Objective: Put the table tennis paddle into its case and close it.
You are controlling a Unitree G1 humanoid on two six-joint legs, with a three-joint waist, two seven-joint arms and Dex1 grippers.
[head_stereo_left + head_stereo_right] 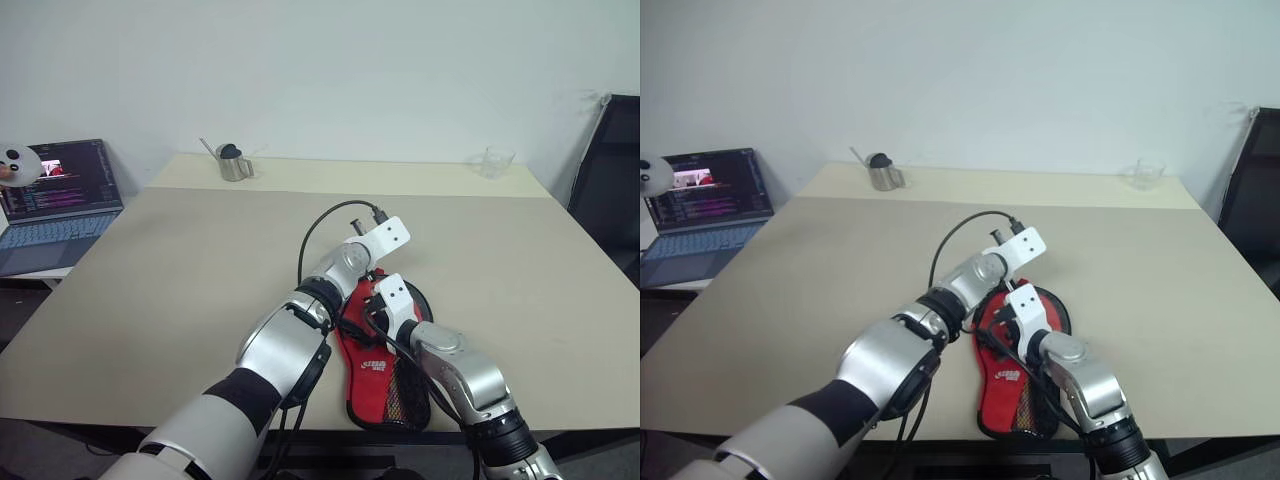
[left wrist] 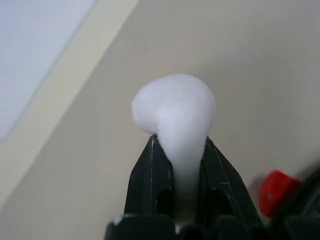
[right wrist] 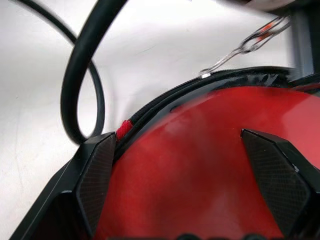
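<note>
Case (image 1: 385, 375) under both arms; left gripper (image 2: 180, 145) pinching white lump; right gripper (image 3: 195, 165) spread; metal jug (image 1: 234, 163), laptop (image 1: 55, 205) well apart.

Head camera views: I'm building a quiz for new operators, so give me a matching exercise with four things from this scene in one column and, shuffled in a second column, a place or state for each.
Things:
1. case
2. laptop
3. clear glass
4. left tool

Places or states:
A. at the far right corner of the table
B. shut on a white lump
C. at the near table edge, red side up
D. beside the table's left side, screen lit

Pairs: 1-C, 2-D, 3-A, 4-B
</note>
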